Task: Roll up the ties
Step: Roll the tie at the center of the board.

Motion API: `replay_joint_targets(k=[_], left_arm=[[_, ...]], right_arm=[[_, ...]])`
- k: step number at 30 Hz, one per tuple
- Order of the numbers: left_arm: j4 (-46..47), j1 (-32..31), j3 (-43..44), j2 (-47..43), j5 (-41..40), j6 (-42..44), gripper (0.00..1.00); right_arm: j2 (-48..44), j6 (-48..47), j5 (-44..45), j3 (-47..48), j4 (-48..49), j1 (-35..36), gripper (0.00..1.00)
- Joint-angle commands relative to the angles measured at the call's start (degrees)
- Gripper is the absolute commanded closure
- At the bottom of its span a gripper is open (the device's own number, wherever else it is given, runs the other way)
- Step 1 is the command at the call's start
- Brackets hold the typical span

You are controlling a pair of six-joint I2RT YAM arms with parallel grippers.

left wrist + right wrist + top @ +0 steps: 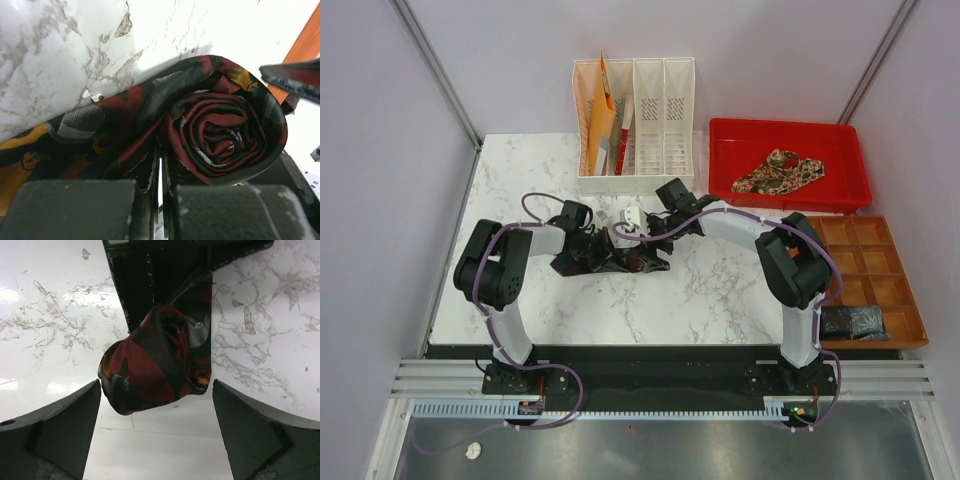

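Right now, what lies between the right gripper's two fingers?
The rolled tie fills the gap between the open right gripper's fingers, close to both. I cannot tell whether it touches either. The right wrist view shows this.

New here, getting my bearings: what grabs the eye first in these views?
A dark red tie rolled into a tight spiral at the centre of the table, pinched by the shut left gripper, the right gripper open astride it. Back right, a paisley tie lies in a red tray.
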Motion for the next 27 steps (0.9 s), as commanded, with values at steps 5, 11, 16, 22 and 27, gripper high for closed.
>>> replay_joint_targets(k=[5,11,16,22,27], left_arm=[[-4.9,0.4,0.9,1.9,-7.3,5.6,0.98],[-4.8,0.4,0.8,1.8,-7.4,5.7,0.98],[-4.8,0.4,0.3,1.3,-7.4,5.2,0.98],[1.7,2.3,-5.0,-7.0,1.5,2.0,0.84],[4.6,4.6,-6.1,-13.7,5.6,2.2,0.78]], right_arm=[[-0.2,-11.4,-1.7,2.4,1.6,2.5,0.02],[1.2,-15.6,-1.2,2.5,1.5,4.4,0.08],[3.0,-15.1,1.7,3.4,1.3,4.4,0.47],[2.3,-15.1,2.9,1.7,1.1,4.4,0.89],[1.5,-15.2,1.4,0.1,1.0,4.1,1.00]])
